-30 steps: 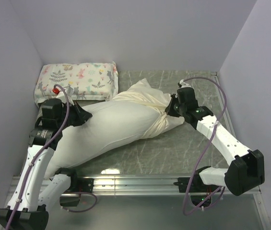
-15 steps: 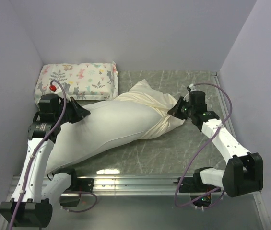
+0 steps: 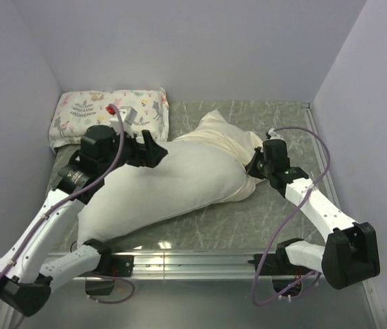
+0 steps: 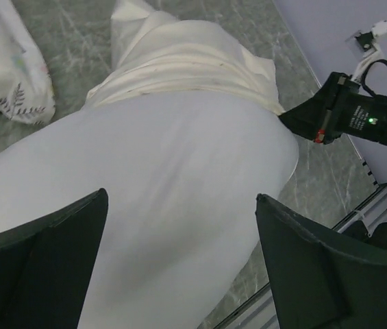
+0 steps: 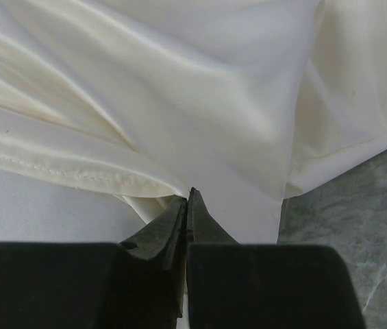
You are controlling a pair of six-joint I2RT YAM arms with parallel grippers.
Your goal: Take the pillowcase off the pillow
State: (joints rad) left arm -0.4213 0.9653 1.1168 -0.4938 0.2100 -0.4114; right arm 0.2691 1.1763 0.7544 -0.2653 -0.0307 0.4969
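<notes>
Cream pillowcase in right end effector, left end effector spread

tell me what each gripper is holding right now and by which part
The right gripper pinches the pillowcase by a fold at its stitched hem. The left gripper is open above the pillow, holding nothing.

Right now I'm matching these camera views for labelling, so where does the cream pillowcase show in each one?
Top external: the pillowcase sits bunched over the far end of the pillow, just right of centre.
Left wrist: upper centre, beyond the white pillow.
Right wrist: it fills most of the picture.
Shared landmark: the right gripper, its tips at the pillowcase's edge in all three views.
</notes>
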